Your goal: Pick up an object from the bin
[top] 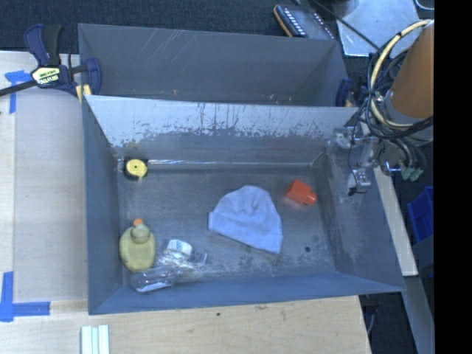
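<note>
My gripper (359,169) hangs over the bin's right wall, near the back right corner. Nearest to it, a small orange block (300,192) lies on the bin floor to its left and a little lower. Beside that block, in the middle of the floor, sits a light blue cloth cap (247,218). Nothing shows held by the gripper.
A squat yellow bottle (137,248) stands at the front left, with a crumpled clear plastic piece (173,260) beside it. A small yellow round thing (135,169) rests in the back left corner. The arm with its cables and orange cover stands right of the bin.
</note>
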Robot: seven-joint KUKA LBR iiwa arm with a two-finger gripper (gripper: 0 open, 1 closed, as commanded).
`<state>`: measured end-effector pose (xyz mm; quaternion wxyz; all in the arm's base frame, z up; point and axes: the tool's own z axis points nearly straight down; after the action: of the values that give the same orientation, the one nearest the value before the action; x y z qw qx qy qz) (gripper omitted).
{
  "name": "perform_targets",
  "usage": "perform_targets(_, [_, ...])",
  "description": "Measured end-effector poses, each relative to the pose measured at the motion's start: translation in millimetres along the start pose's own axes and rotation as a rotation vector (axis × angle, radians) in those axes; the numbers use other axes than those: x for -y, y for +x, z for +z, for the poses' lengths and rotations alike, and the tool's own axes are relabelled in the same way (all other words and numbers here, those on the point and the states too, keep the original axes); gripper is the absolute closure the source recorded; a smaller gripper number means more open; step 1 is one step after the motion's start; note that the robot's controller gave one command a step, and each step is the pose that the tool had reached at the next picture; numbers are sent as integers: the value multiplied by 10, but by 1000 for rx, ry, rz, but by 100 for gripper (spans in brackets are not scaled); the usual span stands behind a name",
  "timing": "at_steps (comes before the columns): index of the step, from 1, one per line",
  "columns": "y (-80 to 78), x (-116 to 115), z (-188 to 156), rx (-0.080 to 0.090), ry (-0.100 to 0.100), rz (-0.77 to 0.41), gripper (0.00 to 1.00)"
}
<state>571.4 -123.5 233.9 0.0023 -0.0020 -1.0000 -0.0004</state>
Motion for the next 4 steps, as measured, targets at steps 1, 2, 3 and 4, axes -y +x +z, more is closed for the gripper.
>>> perform_targets(1, [-15,-8,-52,9,2,-3,0])
perform_targets(2, [280,-533,663,6,0,113,0])
perform_targets(3, [-3,-538,913,13,1,112,0])
perform_targets(4, [-124,-799,1278,7,0,149,0])
